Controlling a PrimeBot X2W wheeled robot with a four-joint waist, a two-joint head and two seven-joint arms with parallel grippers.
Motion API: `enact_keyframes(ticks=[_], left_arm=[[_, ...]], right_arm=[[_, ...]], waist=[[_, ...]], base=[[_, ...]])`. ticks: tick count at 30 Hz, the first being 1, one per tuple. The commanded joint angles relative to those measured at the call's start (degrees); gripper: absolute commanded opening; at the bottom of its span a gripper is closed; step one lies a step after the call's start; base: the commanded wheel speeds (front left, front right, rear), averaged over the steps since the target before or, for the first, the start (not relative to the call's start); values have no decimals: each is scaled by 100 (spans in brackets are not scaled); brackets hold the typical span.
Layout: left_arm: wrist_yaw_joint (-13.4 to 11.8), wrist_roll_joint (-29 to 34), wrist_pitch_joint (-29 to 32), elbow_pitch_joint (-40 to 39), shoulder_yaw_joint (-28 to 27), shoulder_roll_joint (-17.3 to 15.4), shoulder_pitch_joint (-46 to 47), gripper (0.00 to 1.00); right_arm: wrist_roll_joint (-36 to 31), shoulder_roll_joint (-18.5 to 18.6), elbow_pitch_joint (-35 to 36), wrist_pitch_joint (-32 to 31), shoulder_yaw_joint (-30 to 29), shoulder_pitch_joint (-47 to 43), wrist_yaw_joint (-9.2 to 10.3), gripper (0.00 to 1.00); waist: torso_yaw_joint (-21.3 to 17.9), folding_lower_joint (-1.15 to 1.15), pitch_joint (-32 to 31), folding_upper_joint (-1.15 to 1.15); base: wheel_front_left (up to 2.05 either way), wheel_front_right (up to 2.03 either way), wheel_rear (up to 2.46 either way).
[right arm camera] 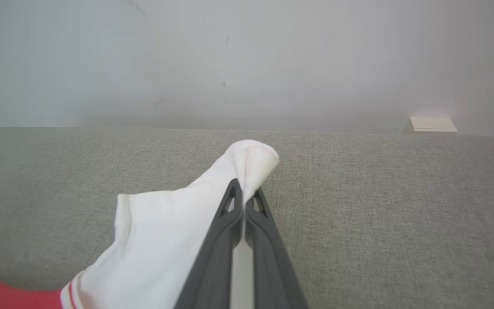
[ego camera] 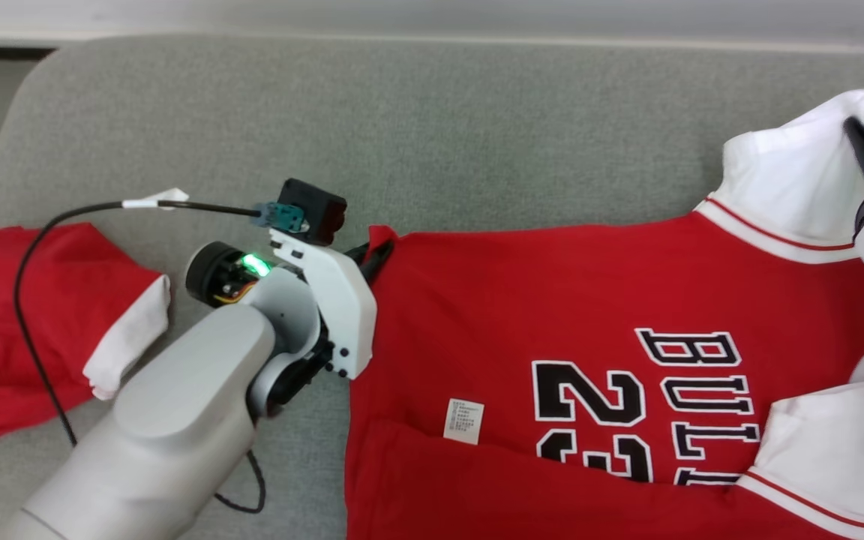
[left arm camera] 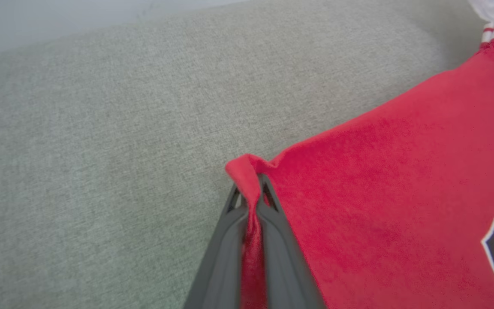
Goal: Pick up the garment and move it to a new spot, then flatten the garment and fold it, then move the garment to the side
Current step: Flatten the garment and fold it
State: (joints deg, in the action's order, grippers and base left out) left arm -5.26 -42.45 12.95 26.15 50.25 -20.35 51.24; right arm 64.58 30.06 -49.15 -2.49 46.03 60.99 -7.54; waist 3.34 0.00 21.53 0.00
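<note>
While the grey sofa [ego camera: 477, 112] takes most of the head view, the red jersey [ego camera: 514, 300] lies spread on it, with the black print "BULLS" and "23" facing up. The edge of the jersey farther from the robot runs between the two grippers.

A second piece, a red cloth [ego camera: 34, 322] with a white part, lies crumpled on the sofa on the outer side of the left arm [ego camera: 177, 420], well apart from the jersey.

The white sleeve [ego camera: 792, 187] of the jersey rises from the red body toward the right gripper [ego camera: 863, 142]. This gripper is closed on the tip of the sleeve. In the right wrist view the fingers stand pressed together, a rounded bit of white cloth sticks out past their tips, and the rest of the sleeve falls away to their left.

The left gripper [ego camera: 376, 259] is closed on a red corner of the jersey. In the left wrist view the cloth is pinched between the two fingers, a small fold shows just beyond the tips, and the jersey spreads to their right.

A black cable [ego camera: 27, 300] goes from the left wrist across the red cloth.

A small white label [ego camera: 464, 420] sits on the jersey, nearer to the robot than the left gripper and just beside the "23".
</note>
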Motion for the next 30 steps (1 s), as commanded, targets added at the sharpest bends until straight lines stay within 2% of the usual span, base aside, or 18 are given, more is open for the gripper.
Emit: enact_keyframes(ticks=[1,9,17,21,30], left_arm=[[44,-77,72,5,-41,-119,-95,0],[515,-687,768,94,-30,-410,-375,0],[979,-1372,1709,233,61,-599,-626,0],[1083,-1641,2154,174,148,-664,-753,0],[1173,-1977,2476,181,295,-643,-1101,0]], right_arm=[[101,-15,53,56,51,-135,12,0],[554,237,555,92,514,-687,12,0],[881,578,1064,-201,1048,-1201,12,0],[1068,713,1291,-496,1301,-1444,12,0],[1316,1007,1639,-1092,1783,-1824,12,0]], waist=[[-146,0,-254,0],[-456,0,-973,0],[-657,0,-1563,0],[-703,0,-1758,0],[-758,0,-1981,0]], base=[[0,0,0],[0,0,0],[0,0,0],[0,0,0],[0,0,0]])
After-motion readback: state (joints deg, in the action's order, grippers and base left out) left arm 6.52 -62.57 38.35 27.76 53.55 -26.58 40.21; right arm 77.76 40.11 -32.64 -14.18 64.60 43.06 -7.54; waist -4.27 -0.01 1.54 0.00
